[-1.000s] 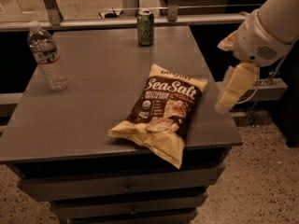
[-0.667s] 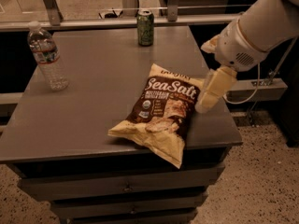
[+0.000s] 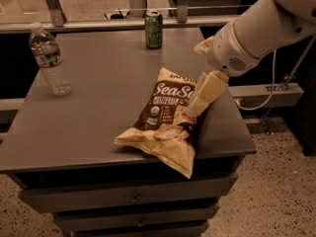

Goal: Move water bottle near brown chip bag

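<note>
- Grey and flat, the cabinet top (image 3: 108,88) is carrying everything here, with drawers (image 3: 133,199) showing below it and speckled floor (image 3: 276,181) lying around it.
- The gripper (image 3: 200,100) is hanging over the right side of the top, its pale tip overlapping the upper right corner of the brown chip bag (image 3: 163,120). Nothing is showing in it, and it is set wide.
- The bag is lying flat and slanted, with its pale lower corner poking past the front edge.
- White lettering on the bag is reading "Sea S…", the rest being covered by the gripper. A smaller line beneath is possibly reading "Multigrain", though it is too small to be sure.
- The green drink can (image 3: 153,29) is standing upright near the back edge, apart from the bag, and its print is not giving up any words.
- The water bottle (image 3: 49,60) is standing upright at the far left, white cap on, well apart from both gripper and bag. Its label band is not readable.
- By my judgement the reach is the step in hand and the bottle is not yet grasped. The next move is calling for the arm to cross leftward above the bag without snagging it, close around the ribbed body, and carry the bottle back beside the bag.
</note>
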`<action>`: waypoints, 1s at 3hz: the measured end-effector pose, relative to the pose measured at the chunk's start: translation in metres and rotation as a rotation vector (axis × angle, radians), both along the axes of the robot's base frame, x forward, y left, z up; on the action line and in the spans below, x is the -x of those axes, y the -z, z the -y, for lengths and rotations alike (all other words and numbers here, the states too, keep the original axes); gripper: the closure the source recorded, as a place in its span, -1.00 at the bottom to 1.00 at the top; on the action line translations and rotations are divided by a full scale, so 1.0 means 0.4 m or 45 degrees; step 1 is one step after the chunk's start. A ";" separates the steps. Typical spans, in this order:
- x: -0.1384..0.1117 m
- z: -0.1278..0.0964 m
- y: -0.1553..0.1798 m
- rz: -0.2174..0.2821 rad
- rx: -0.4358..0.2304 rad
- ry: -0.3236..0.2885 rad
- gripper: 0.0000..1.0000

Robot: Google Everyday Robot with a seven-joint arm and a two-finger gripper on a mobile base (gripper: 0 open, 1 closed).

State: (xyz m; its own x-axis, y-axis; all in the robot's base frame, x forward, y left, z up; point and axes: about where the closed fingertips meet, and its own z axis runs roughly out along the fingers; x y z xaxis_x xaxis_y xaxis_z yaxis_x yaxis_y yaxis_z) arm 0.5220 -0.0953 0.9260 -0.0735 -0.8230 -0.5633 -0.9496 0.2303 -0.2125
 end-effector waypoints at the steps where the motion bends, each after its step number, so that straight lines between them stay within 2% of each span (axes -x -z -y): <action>1: -0.008 -0.044 -0.004 0.017 -0.088 -0.025 -1.00; 3: -0.073 -0.384 -0.036 0.048 -0.377 -0.221 -1.00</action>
State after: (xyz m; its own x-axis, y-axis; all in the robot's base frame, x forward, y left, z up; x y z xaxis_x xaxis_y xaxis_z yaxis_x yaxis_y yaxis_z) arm 0.5511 0.0584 0.9404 0.0784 -0.6215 -0.7795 -0.9728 0.1232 -0.1961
